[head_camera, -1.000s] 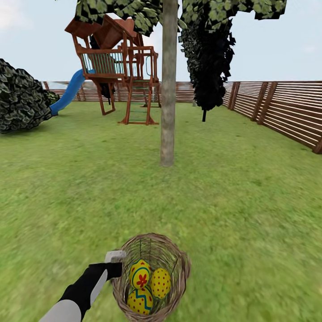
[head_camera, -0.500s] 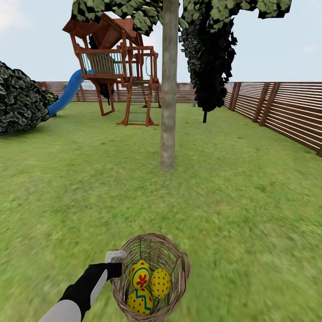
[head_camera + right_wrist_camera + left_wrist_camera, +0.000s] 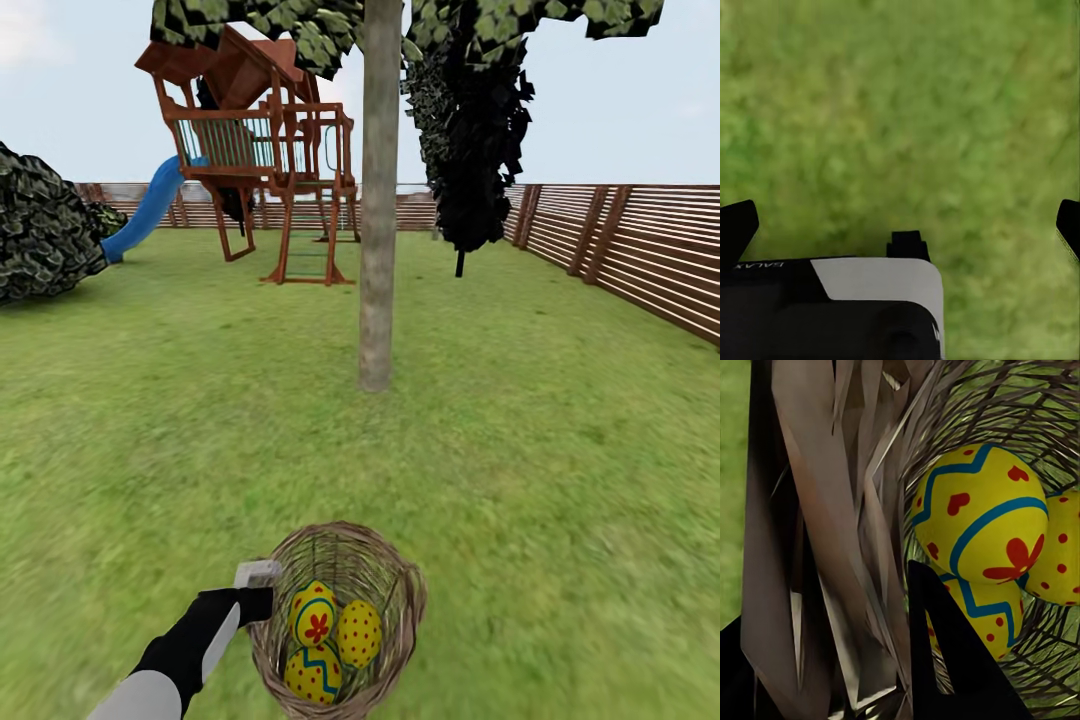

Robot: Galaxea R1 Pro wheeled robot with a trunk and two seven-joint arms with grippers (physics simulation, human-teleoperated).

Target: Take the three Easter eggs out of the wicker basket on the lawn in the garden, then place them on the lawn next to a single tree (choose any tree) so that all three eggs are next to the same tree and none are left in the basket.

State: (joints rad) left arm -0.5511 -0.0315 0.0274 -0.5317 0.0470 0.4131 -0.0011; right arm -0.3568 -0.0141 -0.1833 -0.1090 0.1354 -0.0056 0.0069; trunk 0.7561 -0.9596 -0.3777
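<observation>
Yellow Easter eggs [image 3: 325,632] upright in wicker basket [image 3: 400,590]

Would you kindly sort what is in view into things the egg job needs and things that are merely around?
Needed:
Easter eggs, all three in the basket
wicker basket, held at its rim by the left hand
tree
lawn

Merely around:
play tower
blue slide
fence
bush
dark tree

Open lawn [image 3: 560,480] around the tree [image 3: 376,300]; wicker basket [image 3: 400,580] wall crowds the left hand [image 3: 262,592].
</observation>
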